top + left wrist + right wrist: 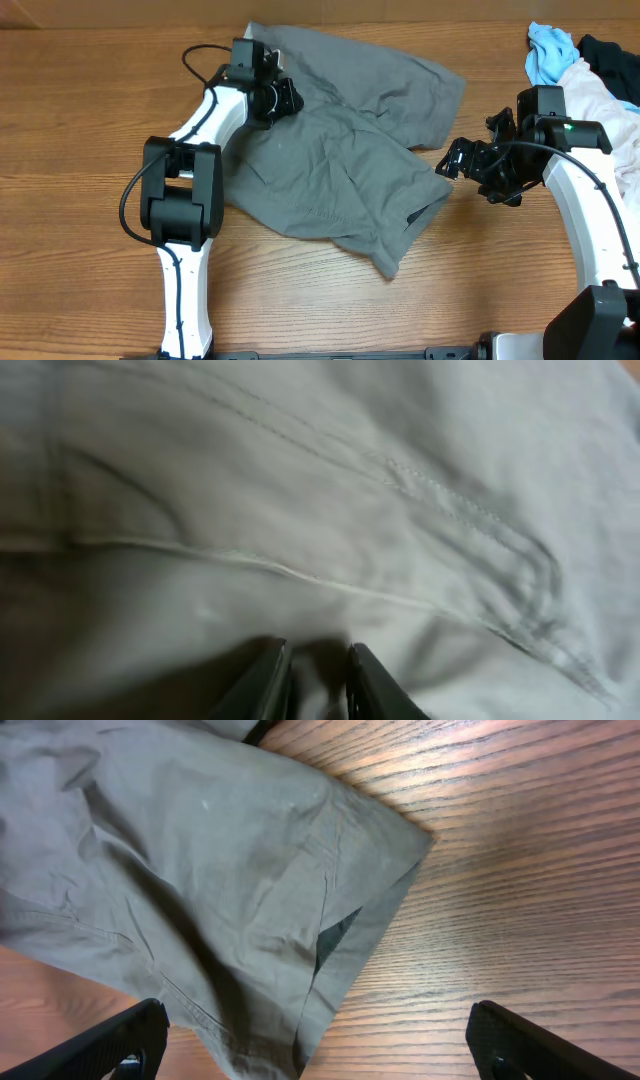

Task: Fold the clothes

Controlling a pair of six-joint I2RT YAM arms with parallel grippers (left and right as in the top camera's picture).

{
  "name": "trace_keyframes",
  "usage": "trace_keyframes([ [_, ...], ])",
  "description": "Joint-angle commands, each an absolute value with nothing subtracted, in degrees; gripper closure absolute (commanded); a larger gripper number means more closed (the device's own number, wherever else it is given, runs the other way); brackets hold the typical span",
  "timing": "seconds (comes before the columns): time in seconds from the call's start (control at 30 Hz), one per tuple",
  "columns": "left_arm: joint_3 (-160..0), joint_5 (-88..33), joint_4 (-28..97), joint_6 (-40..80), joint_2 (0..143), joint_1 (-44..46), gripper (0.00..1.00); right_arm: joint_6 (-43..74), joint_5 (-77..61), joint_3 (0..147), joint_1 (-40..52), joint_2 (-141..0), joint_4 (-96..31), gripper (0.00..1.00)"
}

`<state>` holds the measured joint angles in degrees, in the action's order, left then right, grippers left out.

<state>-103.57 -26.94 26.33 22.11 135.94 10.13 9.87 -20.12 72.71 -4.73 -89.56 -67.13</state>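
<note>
The gray shorts, the clothes (340,150), lie spread and rumpled across the middle of the wooden table (80,120). My left gripper (285,100) rests on their upper left part. In the left wrist view its jaws (320,660) stand a little apart, open, with a loose fold of the gray cloth (350,490) in the narrow gap. My right gripper (455,160) hovers just off the shorts' right edge, wide open. In the right wrist view the gripper (315,1025) holds nothing, and a leg hem of the shorts (200,870) lies ahead of it.
A light-blue cloth (548,52), a dark garment (610,55) and a whitish-pink garment (600,90) are piled at the table's far right, behind my right arm. Bare wood shows left of the shorts and along the front edge.
</note>
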Motion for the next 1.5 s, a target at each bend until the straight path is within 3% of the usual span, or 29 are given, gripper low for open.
trace_keyframes([
  [0.0, -107.9, -30.7, 29.8, 20.6, 128.1, 10.5, 0.78, 10.1, -19.9, 73.5, -4.4, -89.1, -67.0, 0.0],
  [0.17, -108.0, -25.1, 35.9, 20.4, 119.3, 10.5, 0.82, 10.1, -19.9, 73.5, -4.5, -89.1, -67.0, 0.0],
  [0.37, -108.0, -11.8, 44.2, 15.9, 111.9, 10.3, 0.73, 10.1, -19.9, 73.5, -4.5, -89.1, -67.0, 0.0],
  [0.47, -108.0, -5.4, 49.1, 12.5, 109.9, 10.0, 0.59, 10.1, -20.0, 73.5, -4.5, -89.1, -66.7, 0.0],
  [0.5, -108.0, -3.6, 50.5, 11.4, 109.6, 9.8, 0.48, 10.1, -20.0, 73.5, -4.5, -89.1, -65.8, 0.0],
  [0.57, -108.0, 0.5, 53.9, 10.0, 109.5, 9.6, 0.04, 10.1, -20.0, 73.5, -4.5, -89.1, -61.6, 0.0],
  [0.6, -108.0, 2.4, 55.3, 10.0, 109.6, 9.5, 0.0, 10.1, -19.9, 73.5, -4.5, -89.1, -59.9, 0.0],
  [0.9, -108.0, 6.5, 61.3, 10.1, 109.8, 9.3, 0.0, 10.8, -20.2, 73.5, -4.4, -89.1, -57.3, 0.0],
  [0.93, -108.0, 6.5, 61.3, 10.1, 109.8, 9.3, 0.0, 12.5, -20.2, 73.5, -4.4, -89.1, -56.8, 0.02],
  [0.97, -108.0, 6.5, 61.3, 10.1, 109.8, 9.3, 0.0, 14.3, -20.2, 73.5, -4.4, -89.1, -56.4, 0.18],
  [1.03, -108.0, 6.5, 61.3, 10.1, 109.8, 9.3, 0.0, 15.3, -20.2, 73.5, -4.4, -89.1, -55.9, 0.9],
  [1.07, -108.0, 6.5, 61.3, 10.1, 109.8, 9.3, 0.0, 15.3, -20.2, 73.5, -4.4, -89.1, -55.7, 0.96],
  [1.47, -108.0, 6.5, 61.3, 10.1, 109.8, 9.3, 0.0, 19.8, -14.7, 84.2, -1.9, -93.3, -55.0, 0.96],
])
